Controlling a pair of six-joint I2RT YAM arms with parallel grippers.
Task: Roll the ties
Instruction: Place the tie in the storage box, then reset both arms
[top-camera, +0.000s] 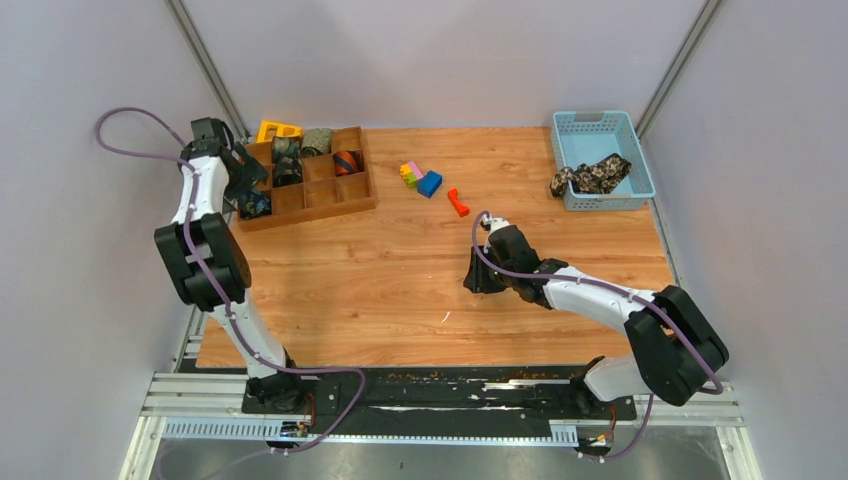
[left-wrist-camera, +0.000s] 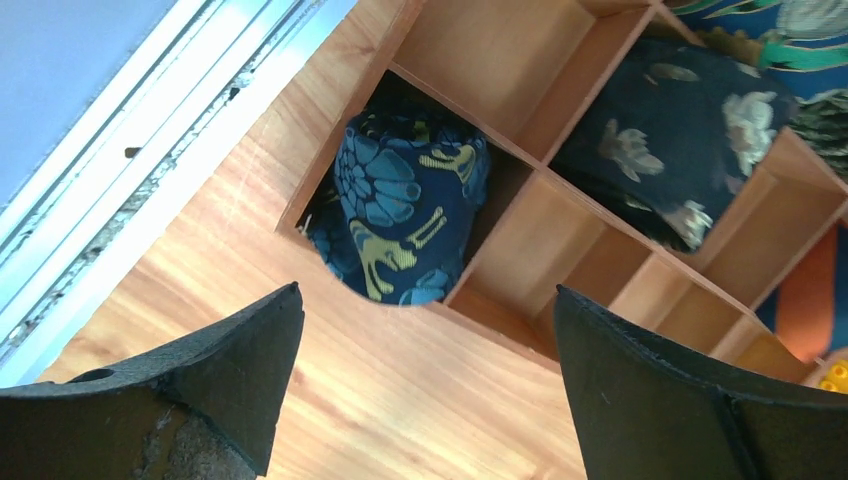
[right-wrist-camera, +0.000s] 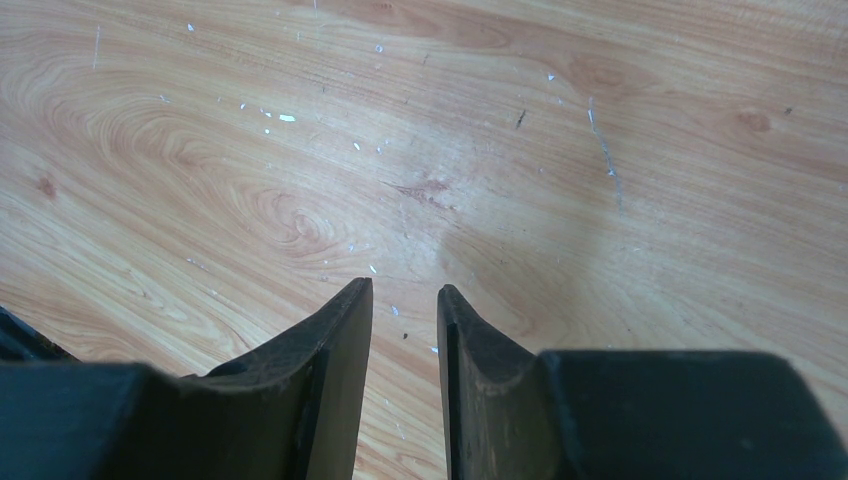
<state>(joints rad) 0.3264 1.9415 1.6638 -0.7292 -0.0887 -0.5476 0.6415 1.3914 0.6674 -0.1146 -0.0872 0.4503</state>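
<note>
Flowered tie (left-wrist-camera: 405, 215), sharp only wrist-side

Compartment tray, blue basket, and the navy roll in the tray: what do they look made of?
Compartment tray: wood or wood-look board, matte orange-brown, with faint grain on the thin dividers.
Blue basket: probably moulded plastic, with an even pale blue colour and perforated walls.
Navy roll: fabric, with soft rounded folds and a gold-and-blue pattern of flowers and animal-like figures. The fibre type cannot be told.
</note>
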